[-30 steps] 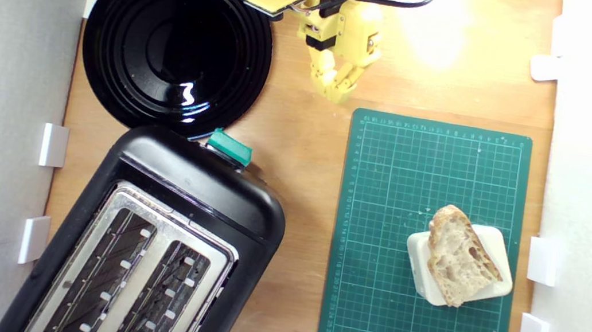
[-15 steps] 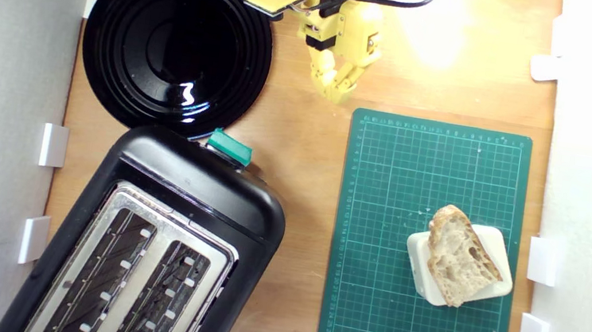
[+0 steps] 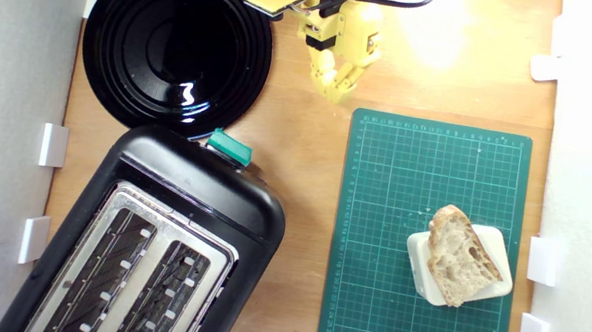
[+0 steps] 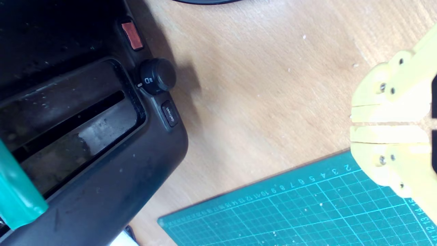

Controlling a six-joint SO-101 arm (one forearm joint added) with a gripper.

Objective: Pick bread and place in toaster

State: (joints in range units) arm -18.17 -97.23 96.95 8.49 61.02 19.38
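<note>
The bread [image 3: 457,257], a pale wedge with brown crust, lies on an off-white block [image 3: 496,243] on the green cutting mat [image 3: 389,202], at the exterior view's right. The black toaster [image 3: 200,187] with silver top, two slots and a teal lever knob [image 3: 229,147] stands at the lower left. My yellow gripper [image 3: 336,95] hangs at the top centre, above bare wood just off the mat's corner, far from the bread. In the wrist view the gripper [image 4: 355,122] has its fingers pressed together, nothing held; the toaster's front [image 4: 102,153] fills one side.
A round glossy black plate [image 3: 177,42] sits at the exterior view's top left, beside the arm. White walls with small white brackets [image 3: 53,145] border both sides. Bare wooden table [image 3: 310,150] lies between toaster and mat.
</note>
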